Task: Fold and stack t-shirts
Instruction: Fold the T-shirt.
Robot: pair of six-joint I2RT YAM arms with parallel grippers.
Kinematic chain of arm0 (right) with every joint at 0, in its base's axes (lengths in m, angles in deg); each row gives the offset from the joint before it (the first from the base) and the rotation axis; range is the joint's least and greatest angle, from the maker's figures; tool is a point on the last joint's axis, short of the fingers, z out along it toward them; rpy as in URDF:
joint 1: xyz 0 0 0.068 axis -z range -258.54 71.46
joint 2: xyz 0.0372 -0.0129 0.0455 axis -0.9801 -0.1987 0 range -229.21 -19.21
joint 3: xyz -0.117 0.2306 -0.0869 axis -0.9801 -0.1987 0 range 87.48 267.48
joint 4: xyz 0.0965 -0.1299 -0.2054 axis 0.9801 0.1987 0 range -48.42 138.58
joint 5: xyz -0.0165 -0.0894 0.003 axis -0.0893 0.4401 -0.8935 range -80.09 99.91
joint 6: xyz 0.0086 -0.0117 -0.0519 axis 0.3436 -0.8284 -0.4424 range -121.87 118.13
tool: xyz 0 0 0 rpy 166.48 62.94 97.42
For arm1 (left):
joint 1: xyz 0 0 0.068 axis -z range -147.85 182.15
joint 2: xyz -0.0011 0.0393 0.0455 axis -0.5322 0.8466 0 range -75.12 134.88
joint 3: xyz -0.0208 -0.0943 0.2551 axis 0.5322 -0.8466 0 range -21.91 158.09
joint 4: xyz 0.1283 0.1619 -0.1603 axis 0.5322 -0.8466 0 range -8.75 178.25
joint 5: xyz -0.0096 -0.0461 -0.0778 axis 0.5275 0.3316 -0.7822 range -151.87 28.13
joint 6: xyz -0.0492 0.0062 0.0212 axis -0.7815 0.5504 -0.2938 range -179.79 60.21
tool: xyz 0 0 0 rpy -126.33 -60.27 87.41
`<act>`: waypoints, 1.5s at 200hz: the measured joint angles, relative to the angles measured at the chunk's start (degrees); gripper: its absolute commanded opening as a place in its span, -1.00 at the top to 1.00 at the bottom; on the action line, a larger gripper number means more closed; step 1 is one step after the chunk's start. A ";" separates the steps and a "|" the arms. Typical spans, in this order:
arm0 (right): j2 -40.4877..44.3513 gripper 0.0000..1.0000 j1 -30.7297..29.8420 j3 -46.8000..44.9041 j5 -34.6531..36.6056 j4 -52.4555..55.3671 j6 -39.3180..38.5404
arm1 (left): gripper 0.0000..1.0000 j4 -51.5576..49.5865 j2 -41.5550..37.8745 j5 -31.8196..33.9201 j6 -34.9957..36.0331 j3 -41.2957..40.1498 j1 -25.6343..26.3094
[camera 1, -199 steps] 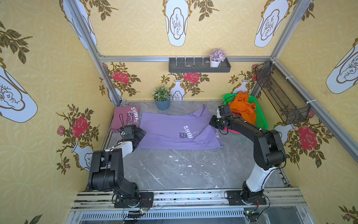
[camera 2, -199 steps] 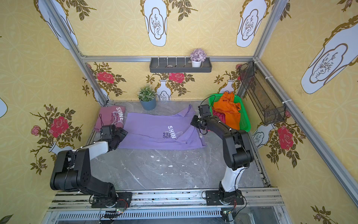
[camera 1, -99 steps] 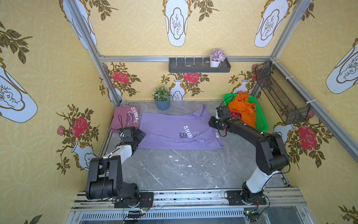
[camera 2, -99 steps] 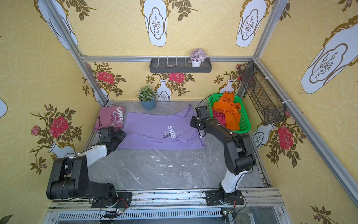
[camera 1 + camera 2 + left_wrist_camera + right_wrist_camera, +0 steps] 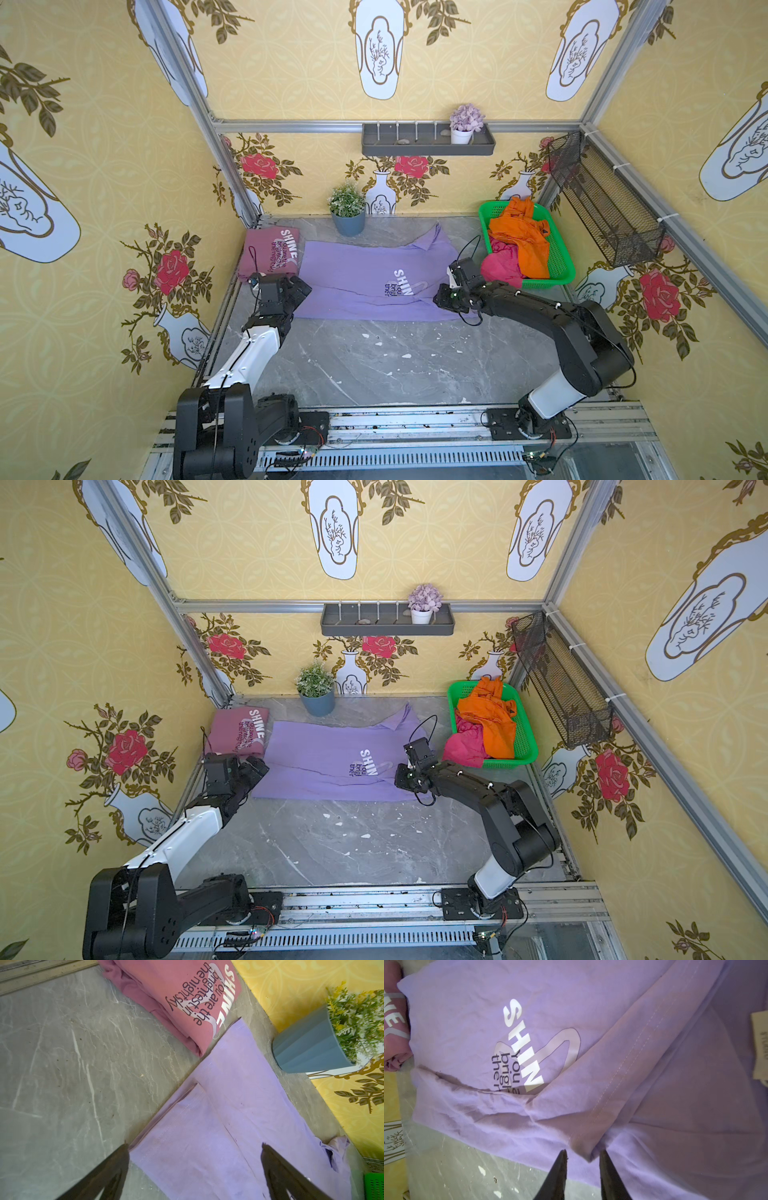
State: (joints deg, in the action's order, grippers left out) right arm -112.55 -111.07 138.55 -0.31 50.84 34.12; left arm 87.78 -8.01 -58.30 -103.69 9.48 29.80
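lavender cotton t-shirt [image 5: 357,274] | left gripper [image 5: 194,1145] was spread wide, empty, 8 o'clock | right gripper [image 5: 582,1152] was narrowly parted, empty, 4 o'clock | all edge layers were judged best pinched together

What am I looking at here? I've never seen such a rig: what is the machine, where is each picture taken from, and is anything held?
Two robot arms stand on a rail at a grey marble-look table. Two pictures come from one camera pair overhead, seeing everything; the other two come from cameras on the arms' wrists, looking along their jaws. On the table lie a lavender purple cotton t-shirt, spread out and partly folded, and a dusty mauve t-shirt, already folded, beside it. A green plastic basket holds a crumpled orange shirt and a magenta shirt. On the left arm the jaws stand wide open over a corner of the lavender shirt. On the right arm they are narrowly apart at a folded hem. Nothing is lifted.
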 measured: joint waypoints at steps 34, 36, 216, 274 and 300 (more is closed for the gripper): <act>-3.89 1.00 -0.55 1.49 -0.59 -2.45 0.55 | -0.98 -0.70 -0.66 0.07 0.22 -0.11 0.17; -3.98 1.00 -0.55 1.70 -0.59 -2.34 0.57 | -0.98 -0.70 -0.66 0.07 0.24 -0.11 0.20; 23.30 0.34 10.54 -13.92 7.48 11.15 -0.94 | -0.98 -4.11 2.95 3.23 2.34 -3.08 0.55; 14.95 0.31 14.56 -15.58 5.79 3.17 -0.26 | -0.98 2.43 11.32 2.23 3.02 -3.43 0.22; 11.23 0.30 15.08 -13.29 3.43 -0.94 -0.15 | -0.98 6.91 13.94 1.51 3.02 -2.89 0.11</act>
State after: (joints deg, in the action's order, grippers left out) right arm -101.32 -95.99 125.26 3.12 49.90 33.97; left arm 94.69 5.93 -56.79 -100.67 6.60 29.91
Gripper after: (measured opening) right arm 0.351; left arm 0.991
